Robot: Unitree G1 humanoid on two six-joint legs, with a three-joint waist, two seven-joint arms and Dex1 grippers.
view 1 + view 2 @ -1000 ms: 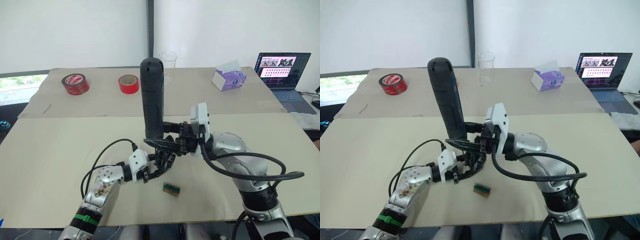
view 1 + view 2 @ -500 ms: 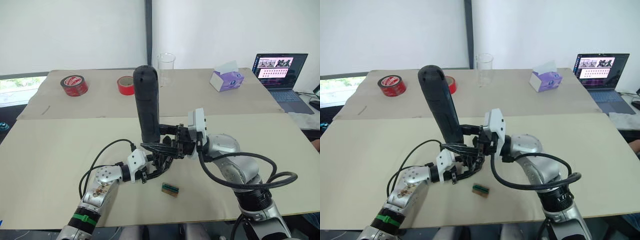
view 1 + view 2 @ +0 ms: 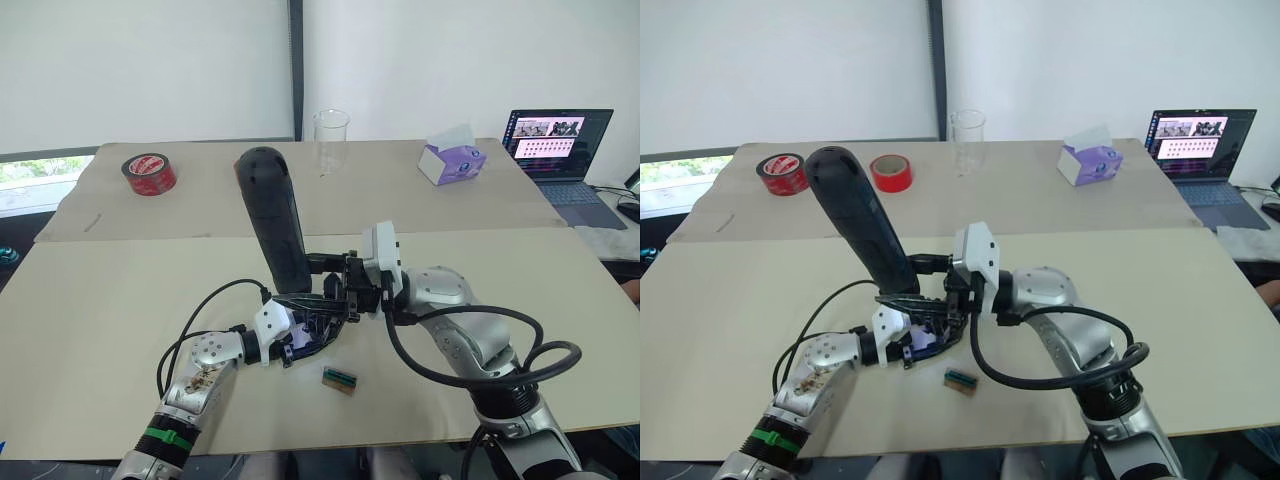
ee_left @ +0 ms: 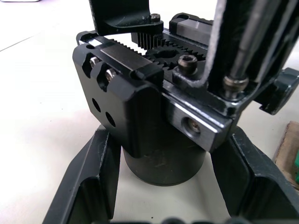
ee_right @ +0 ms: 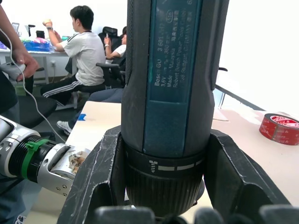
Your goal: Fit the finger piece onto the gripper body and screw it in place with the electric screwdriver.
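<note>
At frame centre, the left claw (image 3: 300,335) is clamped around the gripper body (image 4: 159,126) on the counter (image 3: 100,300). The right claw (image 3: 330,290) grips the electric screwdriver (image 3: 275,225), tilted, bit at the body. Screwing looks under way, not visibly finished.

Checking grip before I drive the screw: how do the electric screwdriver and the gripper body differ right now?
The electric screwdriver is a long cylinder leaning toward the robot's left; the gripper body is short and blocky on a round base. The screwdriver is clamped in the right tool above the table; the body sits low between the left tool's fingers. Both are black.
</note>
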